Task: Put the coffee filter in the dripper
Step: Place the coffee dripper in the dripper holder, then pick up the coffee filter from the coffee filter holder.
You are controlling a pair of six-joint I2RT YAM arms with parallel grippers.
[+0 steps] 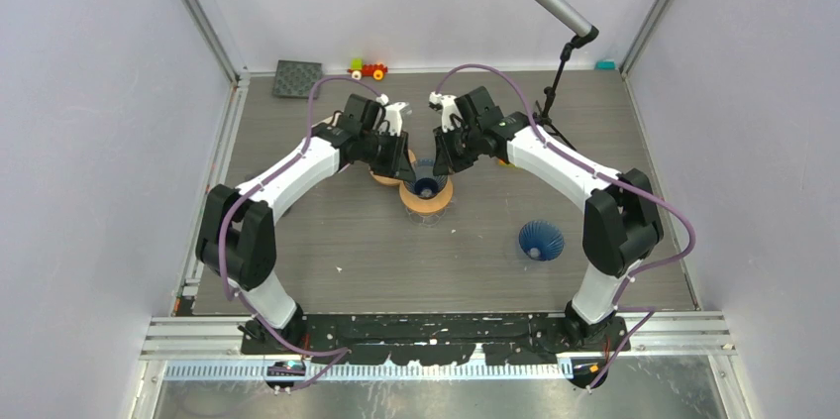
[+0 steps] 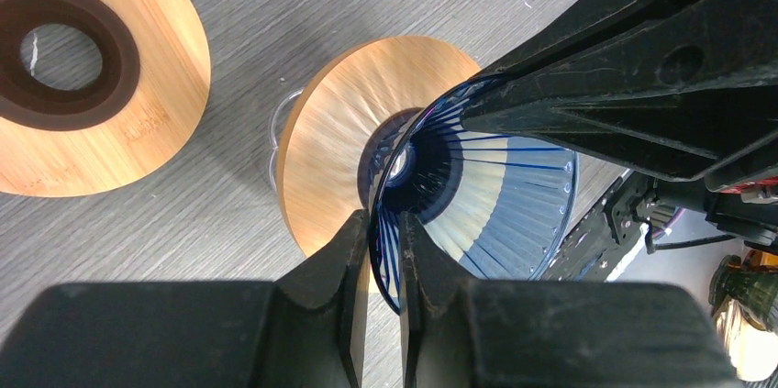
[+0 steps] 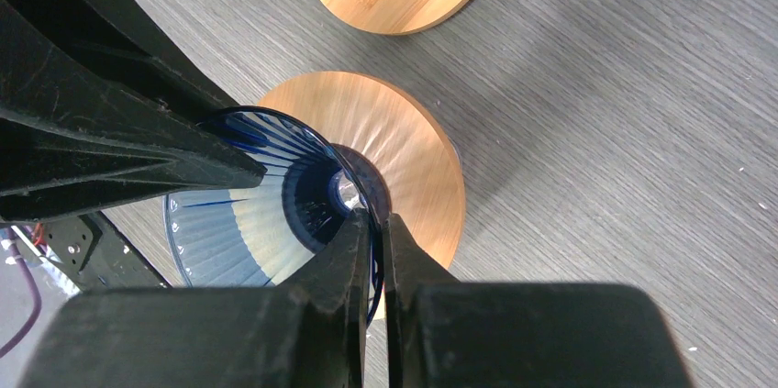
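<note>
The top camera looks down on the whole worktop (image 1: 347, 241) from behind. Wrist cameras sit close behind the left gripper (image 2: 383, 246) and right gripper (image 3: 376, 241), sharing the blue dripper (image 2: 495, 195) at their fingertips.

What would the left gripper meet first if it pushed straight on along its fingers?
The left gripper, fingers shut on the rim of the blue ribbed cone, points at the wooden ring right beneath it. That comes first, probably almost at once, though depth is unclear.
</note>
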